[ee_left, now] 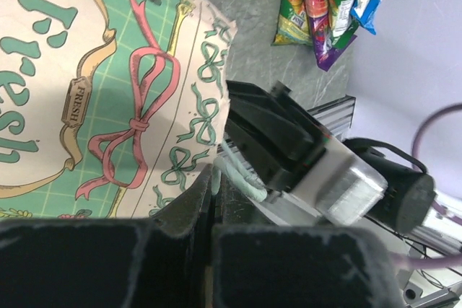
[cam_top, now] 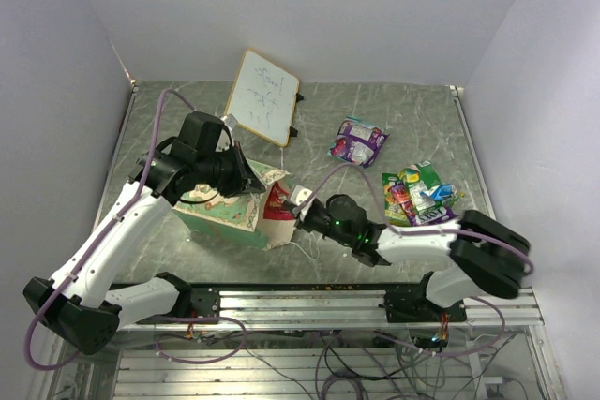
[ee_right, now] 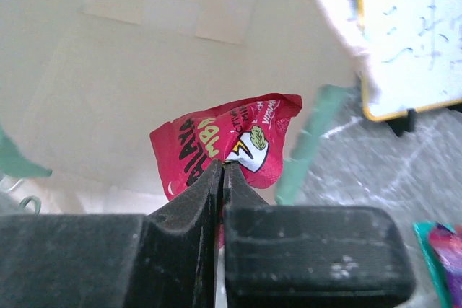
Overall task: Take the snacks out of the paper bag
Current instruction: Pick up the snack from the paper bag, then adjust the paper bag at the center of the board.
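- Right pincer (ee_right: 222, 169): jaws pressed together on the lower edge of a red snack packet (ee_right: 220, 138). It is the nearer arm, reaching in from the right.
- Red snack packet: crumpled, sitting in the mouth of the bag, partly past the rim. It lies directly ahead of the right pincer's tips.
- Paper bag (cam_top: 220, 211): lying on its side on the worktop (cam_top: 394, 110), long axis left to right, mouth facing right towards the right arm. The way out for the packet looks to be straight back to the right.
- Left pincer (ee_left: 214, 182): jaws together, seemingly nipping the bag's upper rim.
- Pile of snack packets (cam_top: 419, 196): on the worktop, right of the bag, well apart.
- Purple packet (cam_top: 357, 141): alone, farther back.
- Whiteboard (cam_top: 262, 97): propped up behind the bag.
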You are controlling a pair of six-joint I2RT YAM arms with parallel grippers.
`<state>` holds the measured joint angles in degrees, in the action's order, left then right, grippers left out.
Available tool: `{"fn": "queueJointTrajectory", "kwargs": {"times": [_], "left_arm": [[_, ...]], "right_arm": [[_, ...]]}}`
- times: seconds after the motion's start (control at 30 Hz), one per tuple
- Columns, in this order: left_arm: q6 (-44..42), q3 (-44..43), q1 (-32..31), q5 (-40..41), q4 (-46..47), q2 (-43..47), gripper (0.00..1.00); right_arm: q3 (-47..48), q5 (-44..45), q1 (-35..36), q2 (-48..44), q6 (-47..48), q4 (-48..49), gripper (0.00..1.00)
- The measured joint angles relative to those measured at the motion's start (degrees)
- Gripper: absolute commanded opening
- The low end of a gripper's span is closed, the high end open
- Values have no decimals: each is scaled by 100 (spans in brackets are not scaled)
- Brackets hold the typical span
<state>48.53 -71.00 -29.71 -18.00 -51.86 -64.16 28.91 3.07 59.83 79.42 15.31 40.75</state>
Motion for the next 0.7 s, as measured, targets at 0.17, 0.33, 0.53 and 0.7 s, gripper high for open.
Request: {"fn": "queueJointTrajectory", "kwargs": {"times": [0.17,0.33,0.53,0.7], "left_arm": [[52,-306,0,0,151,-153,7],[168,-592,7,-4,457,-494,7],[407,-994,7,-166,988,-1176,7],[483,-2236,7,-439,1191,-2041,7]], "right_arm": [[275,197,-4,-1617,133,-2015,0],[1294,562,-4,-2612,238,-3864,0],[2577,1794,-4,-2758,105,-4964,0],[3265,3080,-4,-2391,-31,-5099,0]]}}
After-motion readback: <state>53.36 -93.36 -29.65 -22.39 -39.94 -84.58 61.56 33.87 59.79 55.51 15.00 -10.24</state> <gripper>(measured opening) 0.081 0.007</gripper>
